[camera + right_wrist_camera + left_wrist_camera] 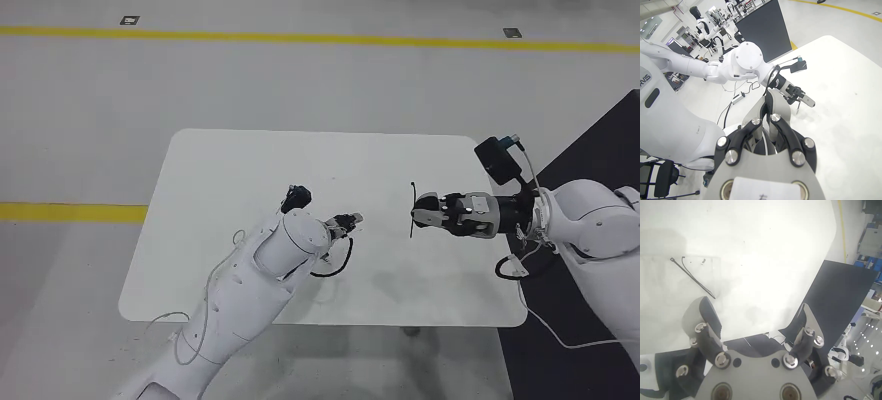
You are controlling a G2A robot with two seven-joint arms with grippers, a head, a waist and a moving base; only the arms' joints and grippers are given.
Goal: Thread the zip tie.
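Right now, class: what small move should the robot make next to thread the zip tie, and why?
Probably bring the left gripper toward the zip tie to take a free end. The right gripper is shut on the tie partway along, so both ends stick out, while the left gripper is open, empty and apart from it across the table.

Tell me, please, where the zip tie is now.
In the top view, the zip tie is pinched in the right gripper, across from the left gripper.

A white table (250,180) stands on a pale grey floor (100,100) crossed by yellow lines (300,38); a dark panel (605,150) stands beside it.
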